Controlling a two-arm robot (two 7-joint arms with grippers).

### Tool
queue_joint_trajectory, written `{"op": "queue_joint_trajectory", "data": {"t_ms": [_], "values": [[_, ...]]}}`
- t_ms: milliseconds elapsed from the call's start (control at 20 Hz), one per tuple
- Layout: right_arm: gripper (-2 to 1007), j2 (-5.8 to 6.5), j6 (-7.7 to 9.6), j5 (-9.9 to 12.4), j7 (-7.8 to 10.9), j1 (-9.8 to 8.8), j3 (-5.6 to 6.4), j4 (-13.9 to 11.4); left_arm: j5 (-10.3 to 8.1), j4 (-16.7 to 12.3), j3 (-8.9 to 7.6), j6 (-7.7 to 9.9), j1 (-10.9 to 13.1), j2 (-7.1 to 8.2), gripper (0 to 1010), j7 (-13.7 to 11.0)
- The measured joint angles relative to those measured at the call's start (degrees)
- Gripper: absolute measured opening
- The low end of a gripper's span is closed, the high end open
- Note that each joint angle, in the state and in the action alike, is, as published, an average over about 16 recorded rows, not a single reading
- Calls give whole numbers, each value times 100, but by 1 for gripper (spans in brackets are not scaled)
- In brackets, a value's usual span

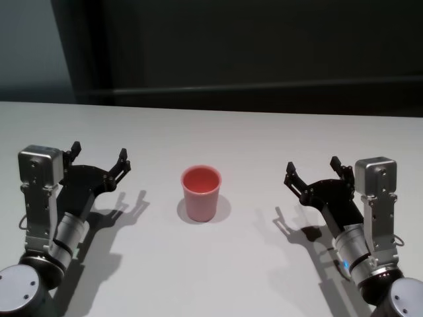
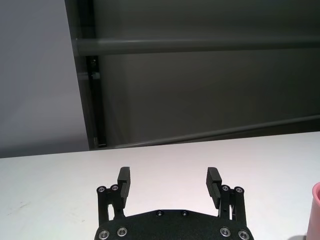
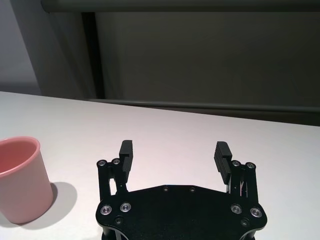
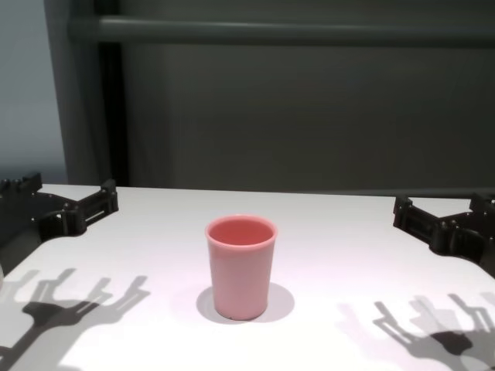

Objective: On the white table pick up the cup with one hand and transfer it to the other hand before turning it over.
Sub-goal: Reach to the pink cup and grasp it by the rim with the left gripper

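One pink cup (image 1: 201, 193) stood upright and empty on the white counter (image 1: 251, 139); left gripper (image 1: 98, 160) and right gripper (image 1: 312, 170) flanked the cup, well apart, jaws wide open, holding nothing.

From the head we look down on the white table (image 1: 238, 132), both arms flanking the cup (image 1: 201, 193). Our chest view sits low, facing the dark wall (image 4: 309, 116) across the tabletop. Each wrist camera peers forward over its own fingers, and all four views share the cup.
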Motion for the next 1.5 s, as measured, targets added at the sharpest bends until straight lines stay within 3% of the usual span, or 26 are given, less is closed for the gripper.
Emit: {"op": "queue_joint_trajectory", "data": {"t_ms": [1500], "values": [[1001,0,0,0,0,0,0,0,0,0,0,0,0,0,1001,0]]}}
